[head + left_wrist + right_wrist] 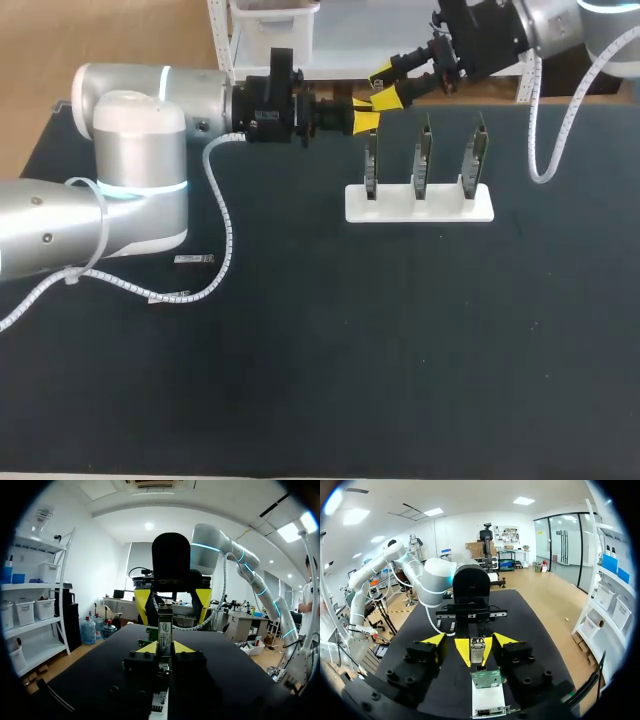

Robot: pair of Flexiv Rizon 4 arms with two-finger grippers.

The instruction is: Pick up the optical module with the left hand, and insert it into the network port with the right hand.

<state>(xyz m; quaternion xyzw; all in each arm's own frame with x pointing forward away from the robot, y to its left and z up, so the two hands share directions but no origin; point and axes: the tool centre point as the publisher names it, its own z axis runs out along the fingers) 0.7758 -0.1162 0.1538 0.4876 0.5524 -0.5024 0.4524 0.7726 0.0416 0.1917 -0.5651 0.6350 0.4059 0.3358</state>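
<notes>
Jaws of the left arm are clamped on the optical module — the yellow fingertips press its narrow body from both sides, and the module sticks out ahead of them, held in the air above the dark desk. On the desk beside that arm lies a small silvery strip. The right arm comes in from the far right corner and faces the left jaws head-on. The right jaws stand wide apart — one yellow fingertip on either side of the module's free end, both clear of it. Just below where the two meet stands a white holder with three upright network cards. The leftmost card is right under the jaws, with the middle card and the right card further along the holder.
</notes>
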